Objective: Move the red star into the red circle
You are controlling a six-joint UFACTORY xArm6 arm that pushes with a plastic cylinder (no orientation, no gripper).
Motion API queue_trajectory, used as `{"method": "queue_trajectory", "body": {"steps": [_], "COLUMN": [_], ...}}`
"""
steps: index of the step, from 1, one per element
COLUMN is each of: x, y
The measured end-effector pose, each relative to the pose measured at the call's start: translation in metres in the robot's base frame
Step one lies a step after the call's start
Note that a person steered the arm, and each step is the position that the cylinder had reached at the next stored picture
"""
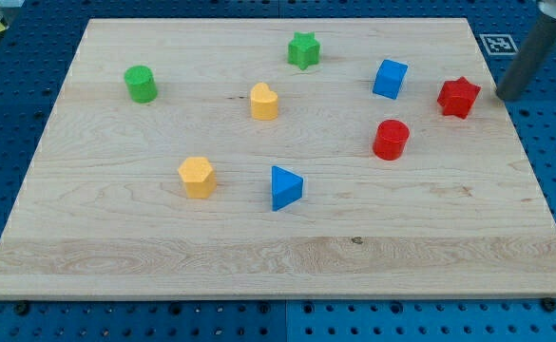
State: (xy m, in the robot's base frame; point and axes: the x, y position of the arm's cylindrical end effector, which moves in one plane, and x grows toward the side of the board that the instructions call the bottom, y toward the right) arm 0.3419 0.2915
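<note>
Rod tip: my tip point(502, 97), lower end of dark straight rod, no jaws fitted, so nothing open, closed or held. Landmark: red star-shaped block point(458, 96) on pale wooden board point(258, 266), near board's right edge. Tip just right of star, small gap, apparently not touching. Red cylinder block point(391, 139) (task's red circle) lies below-left of star. Judgement: tip set on far side of star so push drives it toward cylinder. Blue cube point(390, 78) left of star, near path.

A plain dark grey rod is showing at the upper right of the frame, smooth and cylindrical, looking slightly blurred, narrowing to my tip point(502, 96), without visible markings, cables or screws.
</note>
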Motion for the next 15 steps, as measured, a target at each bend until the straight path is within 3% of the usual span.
{"method": "queue_trajectory", "body": {"steps": [1,3,8,11,12,13,14,15], "x": [-0.024,-0.017,0.038,0.057,0.039,0.015,-0.024,-0.03], "y": [-0.033,-0.013,-0.063,-0.122,-0.087,-0.016,-0.023,-0.079]}}
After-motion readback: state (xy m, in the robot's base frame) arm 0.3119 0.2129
